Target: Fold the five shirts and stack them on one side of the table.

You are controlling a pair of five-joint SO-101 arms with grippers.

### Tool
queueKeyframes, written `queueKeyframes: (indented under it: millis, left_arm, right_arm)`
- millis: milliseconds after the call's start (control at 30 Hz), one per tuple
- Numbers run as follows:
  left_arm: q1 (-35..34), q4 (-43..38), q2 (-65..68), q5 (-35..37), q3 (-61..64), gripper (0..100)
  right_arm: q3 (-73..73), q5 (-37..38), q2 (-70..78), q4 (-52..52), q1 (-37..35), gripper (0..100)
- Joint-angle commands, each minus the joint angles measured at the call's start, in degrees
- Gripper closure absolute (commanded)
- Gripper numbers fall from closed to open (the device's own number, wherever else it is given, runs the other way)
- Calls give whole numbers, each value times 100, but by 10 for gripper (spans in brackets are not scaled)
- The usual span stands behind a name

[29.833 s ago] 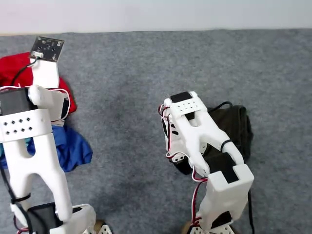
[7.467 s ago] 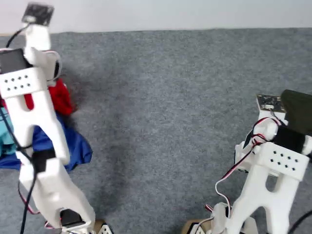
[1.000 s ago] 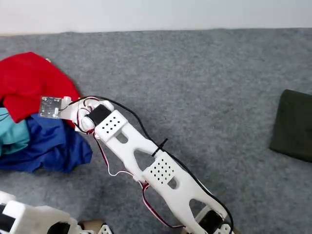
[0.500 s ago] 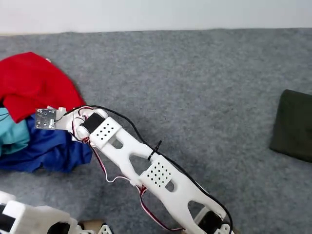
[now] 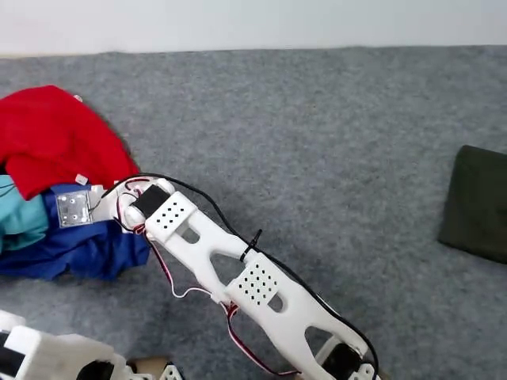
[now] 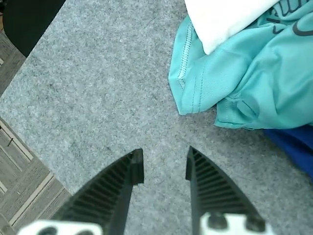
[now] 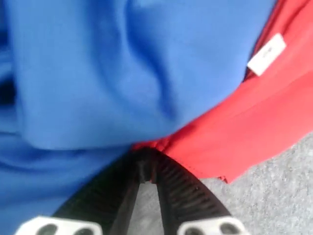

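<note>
Where the blue shirt (image 5: 91,249) is meeting the red shirt (image 5: 55,134), the right gripper (image 7: 145,169) is pressing its jaws together; whether cloth is caught I cannot tell. Beside the blue shirt the teal shirt (image 6: 254,73) is lying and the left gripper (image 6: 164,166) is hovering, narrowly parted. The folded dark shirt (image 5: 479,202) is lying well apart from the blue shirt

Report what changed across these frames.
The dark green shirt went from mid-table to the right edge, then stayed. The right arm swung across to the pile, where the right gripper is shut on the hem of the red shirt beside the blue shirt. The left arm pulled back off the pile. The teal shirt kept its place.
</note>
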Motion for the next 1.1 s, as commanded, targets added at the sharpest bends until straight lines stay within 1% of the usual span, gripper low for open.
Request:
queueKeyframes:
  millis: [0, 233, 467, 567, 667, 800, 867, 1067]
  left_arm:
    - [-18, -105, -281, -18, -13, 848]
    - [26, -105, -281, -18, -13, 848]
    - [220, -79, -281, -9, -13, 848]
    - [281, -79, -281, 0, -13, 848]
    - [308, -79, -281, 158, -13, 848]
    - [290, -79, -281, 176, -13, 848]
    - [281, -79, -281, 176, -13, 848]
    - [79, -79, -281, 167, -13, 848]
  right_arm:
    - [-70, 70, -215, 532, -13, 985]
    - [-70, 44, -558, 1815, 303, 985]
    - [-70, 26, -884, 2193, 673, 985]
    - [-70, 26, -910, 2132, 655, 980]
    - [-70, -378, -892, 1824, 549, 966]
    - [-70, -923, -875, 1385, 382, 838]
    - [-70, -1073, -866, 1112, 295, 803]
    - [-70, -1073, -699, 470, 31, 802]
